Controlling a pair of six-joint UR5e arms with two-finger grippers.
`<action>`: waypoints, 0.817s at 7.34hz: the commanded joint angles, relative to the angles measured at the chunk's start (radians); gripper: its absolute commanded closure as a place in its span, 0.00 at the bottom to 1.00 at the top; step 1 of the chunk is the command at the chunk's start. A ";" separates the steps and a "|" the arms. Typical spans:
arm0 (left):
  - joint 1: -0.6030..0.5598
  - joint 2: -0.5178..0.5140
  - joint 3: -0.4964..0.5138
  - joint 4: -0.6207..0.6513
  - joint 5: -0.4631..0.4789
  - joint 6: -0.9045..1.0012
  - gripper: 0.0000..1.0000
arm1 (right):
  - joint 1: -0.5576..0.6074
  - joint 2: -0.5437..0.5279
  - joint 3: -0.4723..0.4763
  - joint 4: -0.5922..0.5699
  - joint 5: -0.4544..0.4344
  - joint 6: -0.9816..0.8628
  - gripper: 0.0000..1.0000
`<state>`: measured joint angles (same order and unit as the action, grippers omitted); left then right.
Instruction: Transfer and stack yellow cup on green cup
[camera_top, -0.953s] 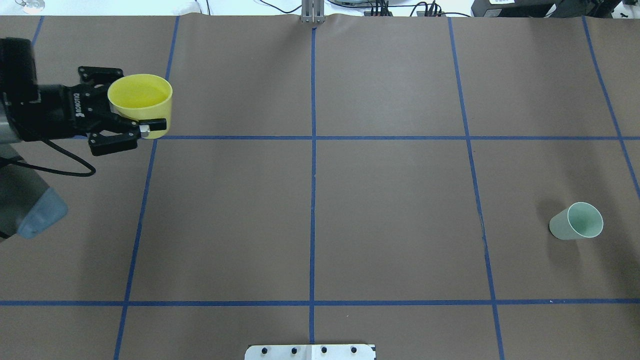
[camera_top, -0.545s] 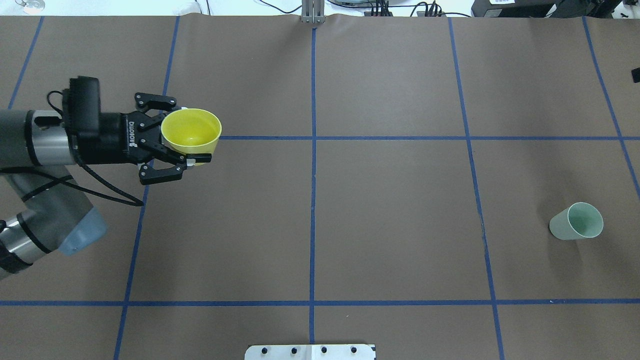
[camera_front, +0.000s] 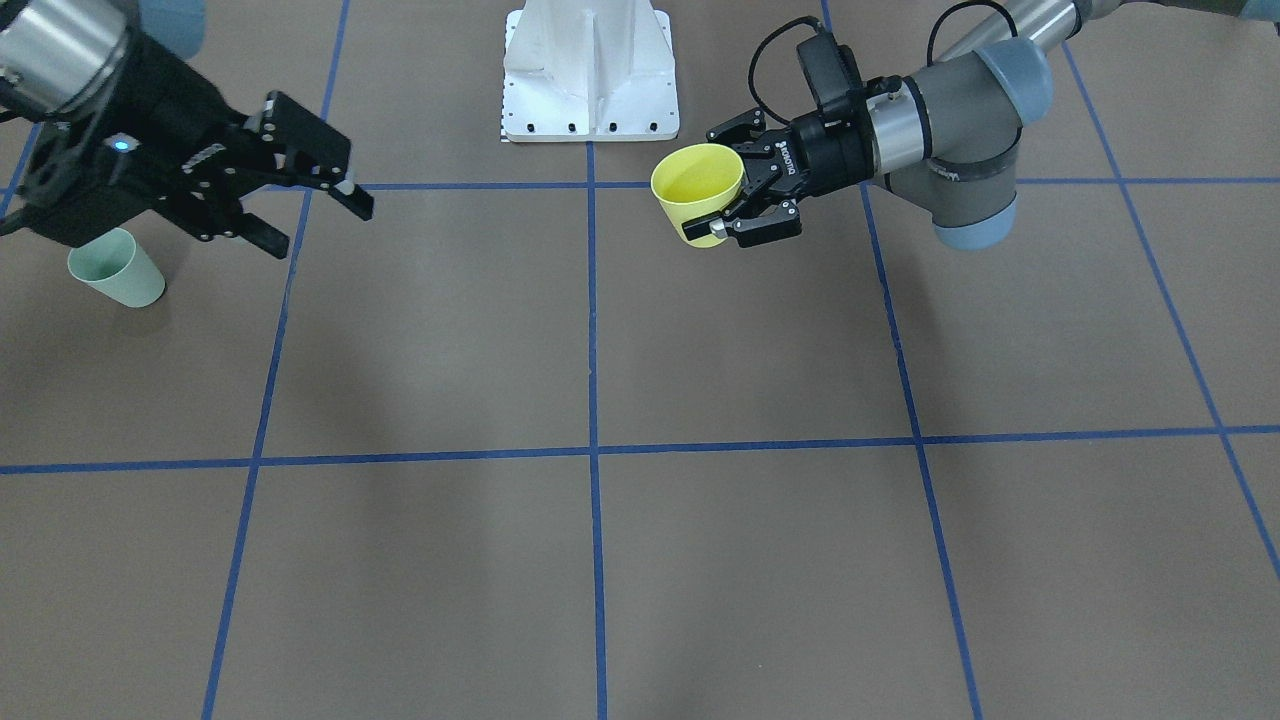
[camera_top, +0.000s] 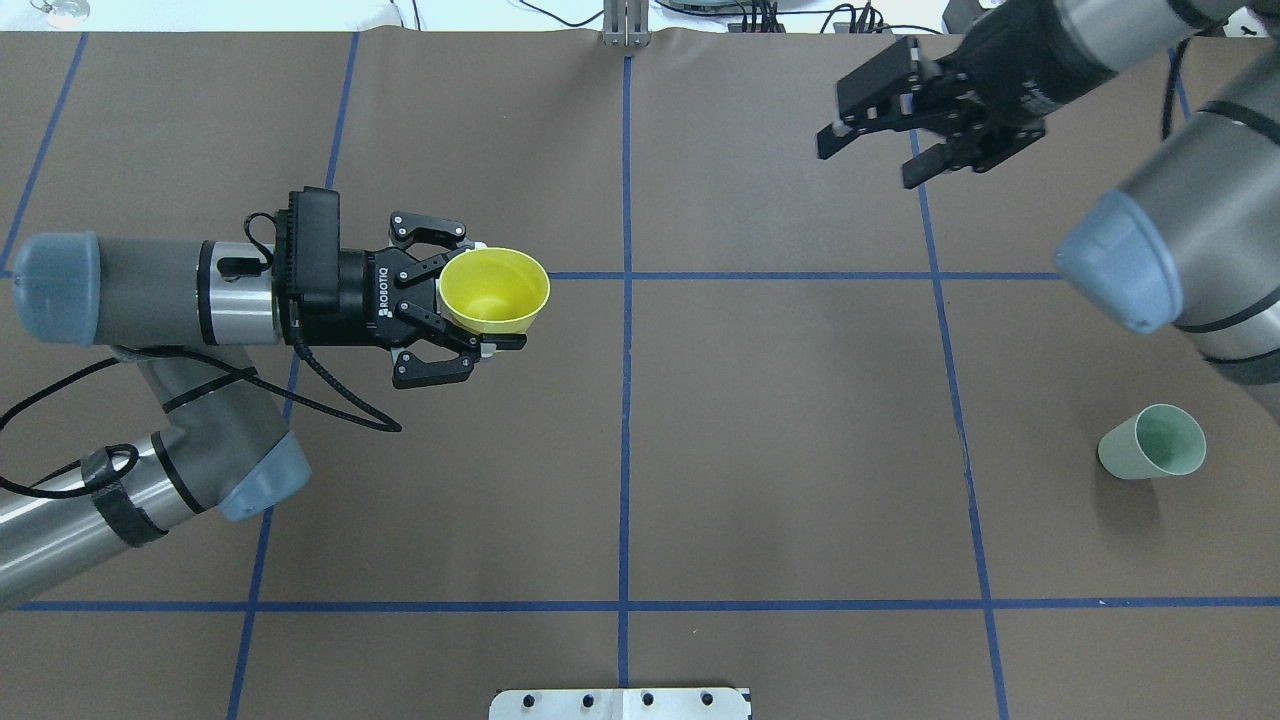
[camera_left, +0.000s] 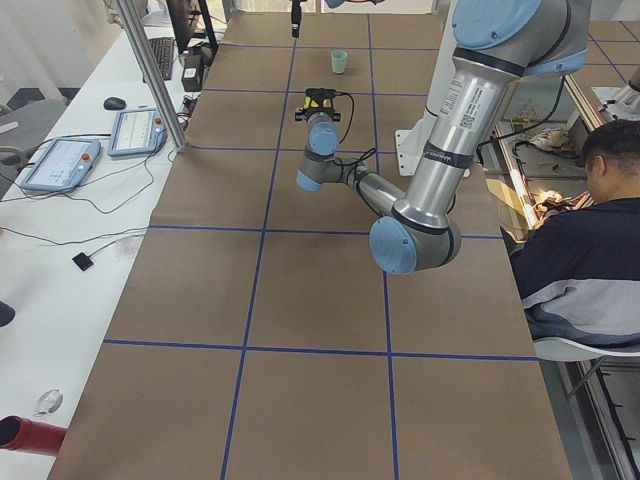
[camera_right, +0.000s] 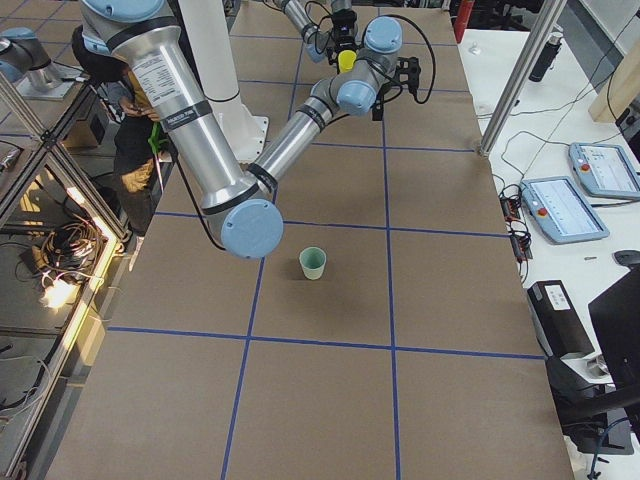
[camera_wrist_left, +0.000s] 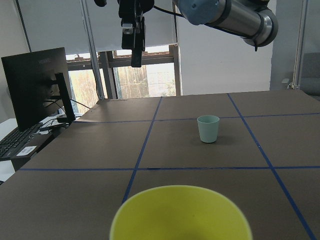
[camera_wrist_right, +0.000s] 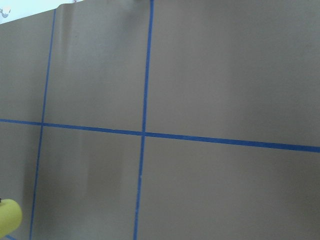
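For your record, the count stands as follows. Cups: two, namely one yellow cup and one green cup. Arms: two, a left arm and a right arm. Grippers: two, one left gripper and one right gripper. Table: one. White base plate: one. Tablets on the side bench: two, a near tablet and a far tablet. Seated person: one.

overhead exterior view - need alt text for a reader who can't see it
The left gripper, jaws shut on an upright yellow cup, holds it over a brown table gridded with blue tape, left of centre. The right gripper hangs with jaws open at upper right, and a green cup stands alone at lower right.
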<state>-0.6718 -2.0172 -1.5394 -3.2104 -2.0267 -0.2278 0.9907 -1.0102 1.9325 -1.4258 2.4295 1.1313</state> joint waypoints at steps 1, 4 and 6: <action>0.008 -0.032 0.036 0.004 0.006 0.036 0.73 | -0.183 0.149 0.017 -0.195 -0.184 0.045 0.00; 0.012 -0.034 0.047 -0.002 0.006 0.036 0.68 | -0.294 0.243 -0.047 -0.196 -0.267 0.123 0.00; 0.017 -0.032 0.050 -0.005 0.005 0.036 0.67 | -0.326 0.259 -0.069 -0.194 -0.309 0.108 0.01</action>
<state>-0.6588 -2.0503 -1.4912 -3.2124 -2.0212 -0.1919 0.6881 -0.7642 1.8773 -1.6207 2.1435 1.2412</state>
